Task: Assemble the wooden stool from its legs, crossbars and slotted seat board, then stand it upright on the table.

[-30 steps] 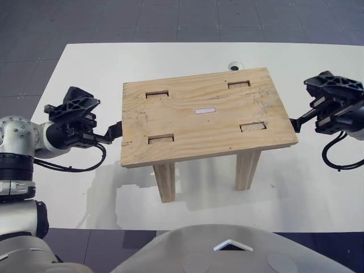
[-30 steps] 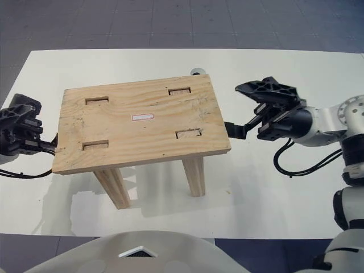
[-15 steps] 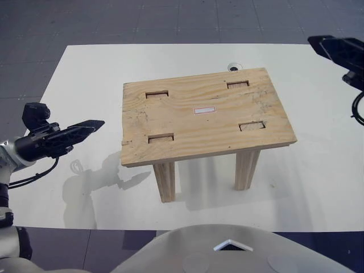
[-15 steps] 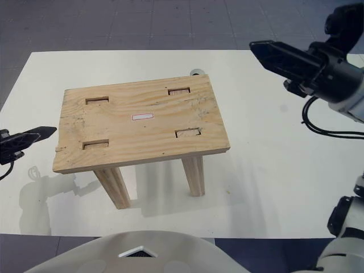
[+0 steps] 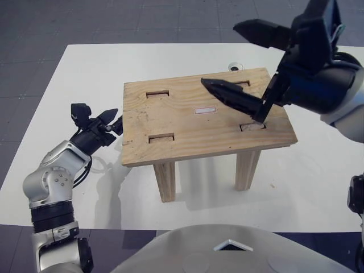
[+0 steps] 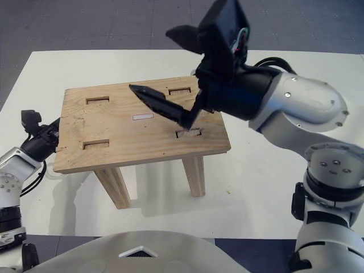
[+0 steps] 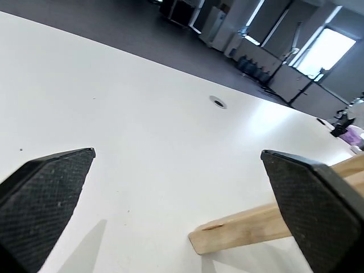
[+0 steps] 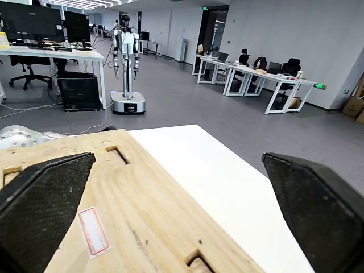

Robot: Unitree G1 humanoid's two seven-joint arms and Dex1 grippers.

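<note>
Stool (image 5: 187, 128) upright on table (image 5: 85, 74), right gripper (image 5: 220, 54) splayed above, office desks (image 8: 250, 77) behind

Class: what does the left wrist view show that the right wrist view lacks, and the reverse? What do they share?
Left wrist view alone of the two: a round table port and a stool leg, side-on. Right wrist view alone: the board's top with slots and label, an office, another robot. Shared: the white table, the stool, and an open tool: left tool in one, right tool in the other.
</note>
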